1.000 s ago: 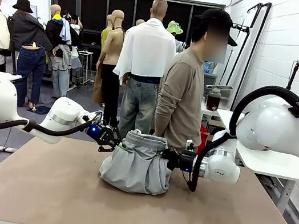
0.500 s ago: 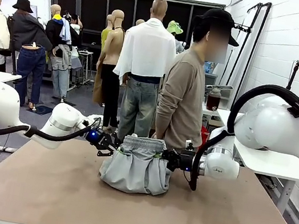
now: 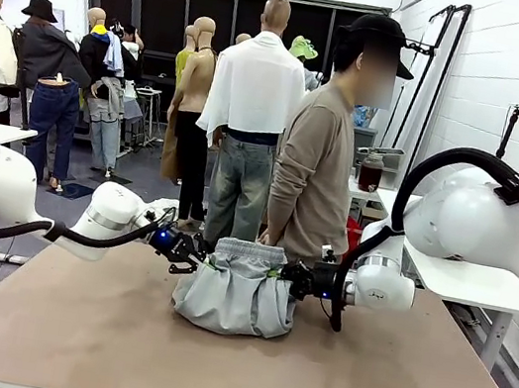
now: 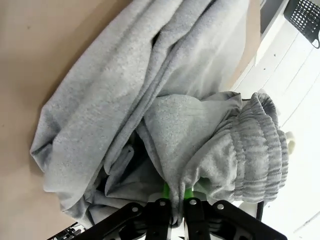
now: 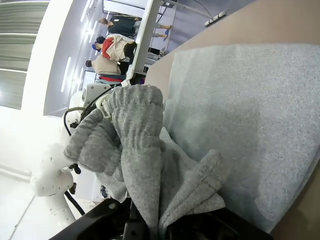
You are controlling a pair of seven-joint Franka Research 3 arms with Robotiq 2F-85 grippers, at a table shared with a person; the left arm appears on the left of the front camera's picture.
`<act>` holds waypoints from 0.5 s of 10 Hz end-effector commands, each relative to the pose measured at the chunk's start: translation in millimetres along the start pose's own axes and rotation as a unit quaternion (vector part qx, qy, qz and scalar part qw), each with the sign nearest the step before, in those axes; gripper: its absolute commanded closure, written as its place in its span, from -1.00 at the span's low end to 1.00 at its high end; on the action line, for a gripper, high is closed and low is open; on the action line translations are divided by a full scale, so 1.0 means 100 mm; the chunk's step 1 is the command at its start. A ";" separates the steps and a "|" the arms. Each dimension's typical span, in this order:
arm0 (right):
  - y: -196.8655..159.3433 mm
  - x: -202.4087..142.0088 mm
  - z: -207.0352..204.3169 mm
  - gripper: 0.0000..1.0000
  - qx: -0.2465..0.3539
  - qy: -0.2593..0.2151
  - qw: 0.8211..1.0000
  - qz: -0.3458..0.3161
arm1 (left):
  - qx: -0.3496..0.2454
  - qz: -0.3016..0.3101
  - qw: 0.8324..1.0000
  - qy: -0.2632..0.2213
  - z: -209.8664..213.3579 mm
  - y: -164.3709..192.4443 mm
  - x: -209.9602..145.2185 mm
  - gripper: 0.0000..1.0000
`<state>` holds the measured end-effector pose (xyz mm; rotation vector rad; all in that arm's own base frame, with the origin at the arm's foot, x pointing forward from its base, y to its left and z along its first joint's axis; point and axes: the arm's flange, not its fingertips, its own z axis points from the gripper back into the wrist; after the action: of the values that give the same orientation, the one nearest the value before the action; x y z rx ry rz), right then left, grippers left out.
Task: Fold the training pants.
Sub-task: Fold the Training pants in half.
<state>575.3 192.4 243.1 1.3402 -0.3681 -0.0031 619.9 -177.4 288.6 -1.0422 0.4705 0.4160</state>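
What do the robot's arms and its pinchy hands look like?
Both arms are white, chunky and rounded, each with a thick black cable looping along it. The left gripper and right gripper are black; the left one has a small blue light. Up close, the left gripper's finger pads are bright green.

Training pants light grey, plain; table brown; claw pads green, perhaps.
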 end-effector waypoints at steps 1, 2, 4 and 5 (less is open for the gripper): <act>-0.11 0.22 0.12 1.00 -0.038 -0.017 0.999 -0.014 | 0.038 0.029 0.999 -0.020 0.07 0.03 0.20 1.00; -0.10 0.22 0.12 1.00 -0.040 -0.015 0.999 -0.014 | 0.044 0.037 0.998 -0.026 0.07 0.04 0.21 1.00; -0.11 0.25 0.12 1.00 -0.042 -0.013 0.999 -0.015 | 0.054 0.043 0.997 -0.032 0.06 0.03 0.24 1.00; -0.11 0.26 0.13 1.00 -0.048 -0.013 0.999 -0.016 | 0.055 0.044 0.997 -0.031 0.06 0.03 0.25 1.00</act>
<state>579.8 196.3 241.3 1.3176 -0.3413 -0.0067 622.2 -175.8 281.4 -0.9895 0.4809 0.4748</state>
